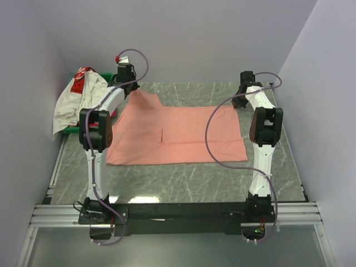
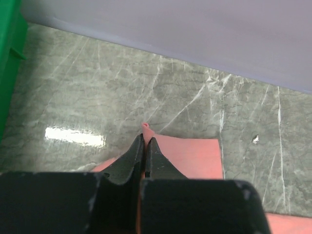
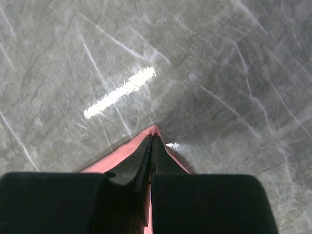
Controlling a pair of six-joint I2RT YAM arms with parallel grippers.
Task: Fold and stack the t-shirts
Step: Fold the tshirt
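A robotics lab test cell, seen from above. Plain pale walls (image 1: pixel 183 39) box in a grey marble-patterned worktop (image 1: pixel 183 178) on three sides. At the bottom of the frame, a white left arm (image 1: pixel 94 150) and right arm (image 1: pixel 264 139), trailing looped cables (image 1: pixel 207 130), are bolted to an aluminium rail (image 1: pixel 55 214).

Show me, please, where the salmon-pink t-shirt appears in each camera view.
Top external: the salmon-pink t-shirt lies spread out mid-frame.
Left wrist: one corner of it shows low centre, pinched in the shut left pincer.
Right wrist: another corner shows low centre, pinched in the shut right pincer.
Shared landmark: the grey marble tabletop, seen in all three views.
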